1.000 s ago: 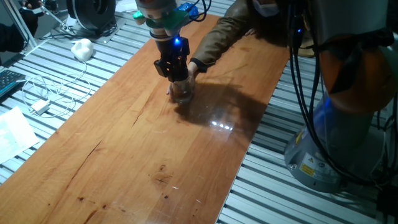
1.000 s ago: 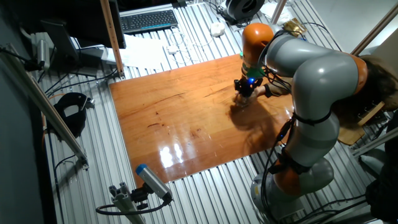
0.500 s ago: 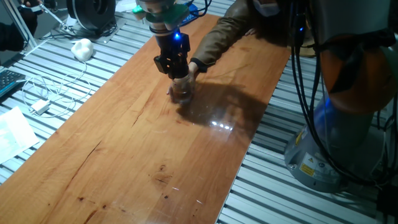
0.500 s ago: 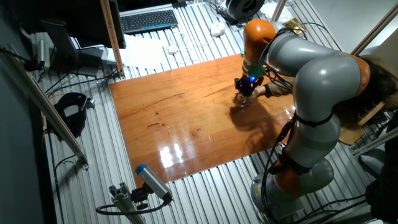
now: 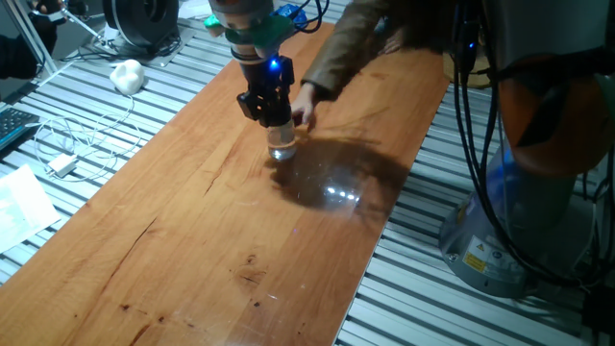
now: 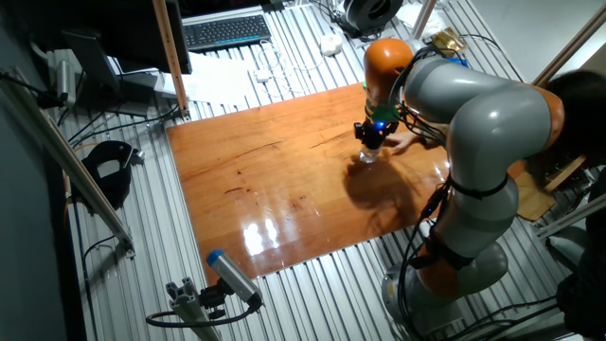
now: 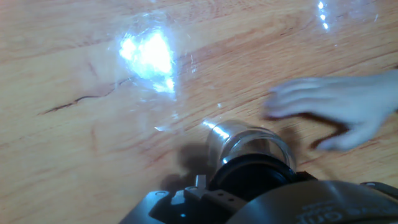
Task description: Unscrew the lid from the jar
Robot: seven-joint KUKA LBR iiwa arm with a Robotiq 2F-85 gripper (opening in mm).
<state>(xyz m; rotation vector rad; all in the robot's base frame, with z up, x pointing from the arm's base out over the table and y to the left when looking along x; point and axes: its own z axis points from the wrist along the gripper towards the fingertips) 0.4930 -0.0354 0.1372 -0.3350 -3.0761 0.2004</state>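
The jar (image 5: 282,145) is small, clear glass, and stands on the wooden table (image 5: 192,240) directly under my gripper (image 5: 276,125). In the hand view the jar's glass wall (image 7: 244,140) shows just beyond the round black lid (image 7: 252,178), which sits between my fingers. The gripper is shut on the lid. I cannot tell whether the lid still sits on the jar. In the other fixed view the gripper (image 6: 369,144) stands over the jar (image 6: 366,157) near the table's far right part.
A person's hand (image 5: 306,100) hovers just right of the jar, apart from it; it also shows in the hand view (image 7: 339,112). A white lump (image 5: 126,74) and cables (image 5: 67,144) lie off the table's left. A keyboard (image 6: 225,31) lies beyond the table.
The person's hand, which held the jar earlier, has let go and drawn back to the right. My gripper has stayed over the jar, shifting only slightly.
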